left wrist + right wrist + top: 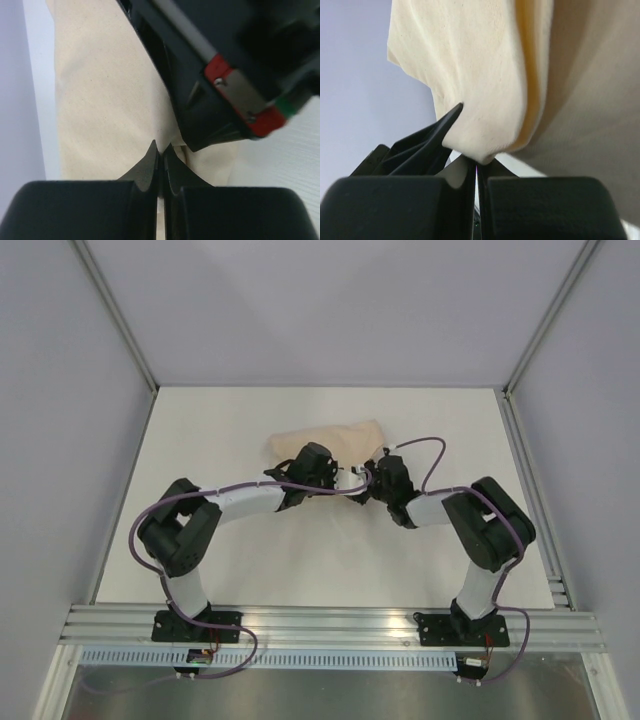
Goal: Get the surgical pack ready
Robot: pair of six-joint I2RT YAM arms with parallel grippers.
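The surgical pack shows only as a tan cloth bundle (335, 440) lying mid-table. No tray, scissors, tweezers, pads or packets are in view. My left gripper (343, 480) and right gripper (364, 483) meet at the bundle's near right edge. In the left wrist view my left gripper (160, 149) is shut, with a thin strip of the tan cloth (105, 100) between its fingers. In the right wrist view my right gripper (477, 162) is shut on a folded corner of the cloth (480, 100), which rises and drapes from the fingertips.
The white table (250, 560) is walled on the left, back and right. An aluminium rail (330, 625) runs along the near edge. The right arm's black wrist (225, 75) crowds the left wrist view; the left gripper's fingers (420, 145) lie just left of the right gripper's.
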